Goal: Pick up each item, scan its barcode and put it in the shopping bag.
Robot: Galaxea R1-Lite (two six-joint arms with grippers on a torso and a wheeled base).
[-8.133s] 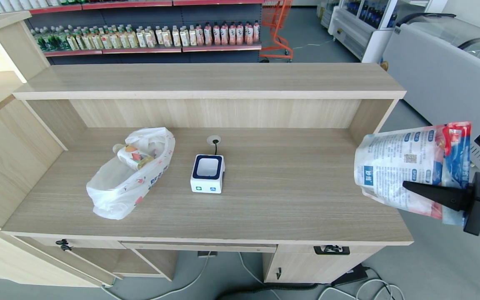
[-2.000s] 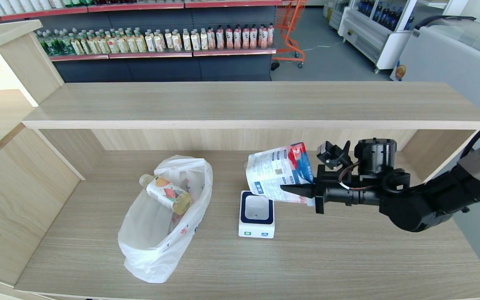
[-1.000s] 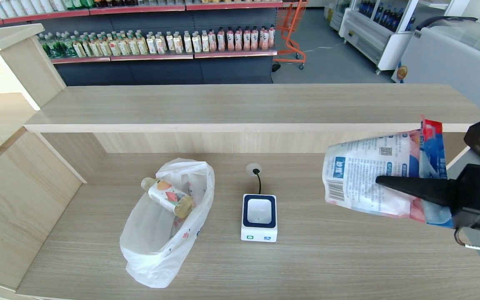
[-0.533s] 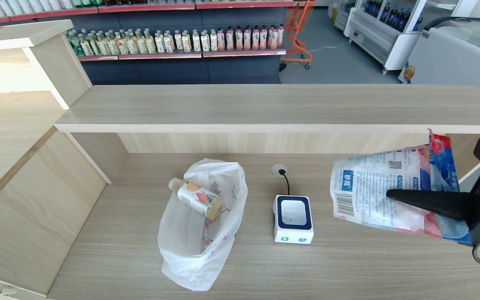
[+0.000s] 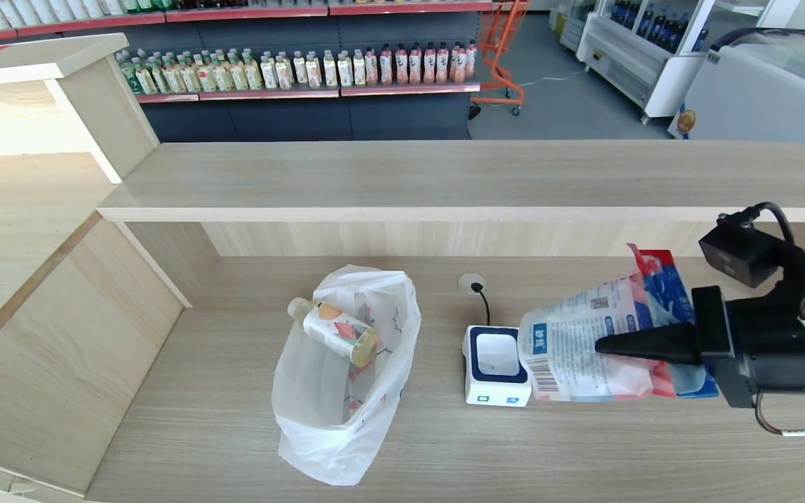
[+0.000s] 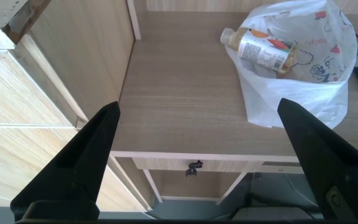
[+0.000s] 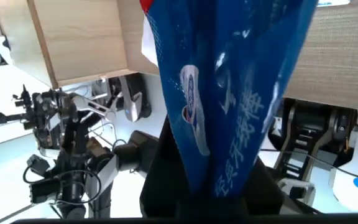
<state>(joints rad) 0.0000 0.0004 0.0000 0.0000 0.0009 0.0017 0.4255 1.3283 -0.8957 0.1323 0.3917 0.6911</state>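
The right claw (image 5: 605, 346) is clamped on a printed refill pouch (image 5: 584, 349), its dark fingers pinching the blue and red end, which from the wrist shows as a blue fold (image 7: 229, 93) squeezed between them. The pouch is held high, just to the right of the scanner (image 5: 497, 363) on the counter (image 5: 584, 447). Its long axis runs nearly level from the claw towards the scanner, and the white end overlaps the scanner's right edge. That white end points at the scanner and carries the barcode (image 5: 546, 381) at its near corner. The barcode faces upward, the same way as the scanner's glass, so I reckon the pouch will have to be turned over or tipped before it reads. The shopping bag (image 5: 343, 391) lies open on the other side of the scanner, to its left, with a bottle (image 5: 336, 332) across its mouth. The right arm would have to carry the pouch past the scanner to reach it. The left claw (image 6: 199, 104) hangs farther left of the scanner than the bag, fingers spread wide and empty.
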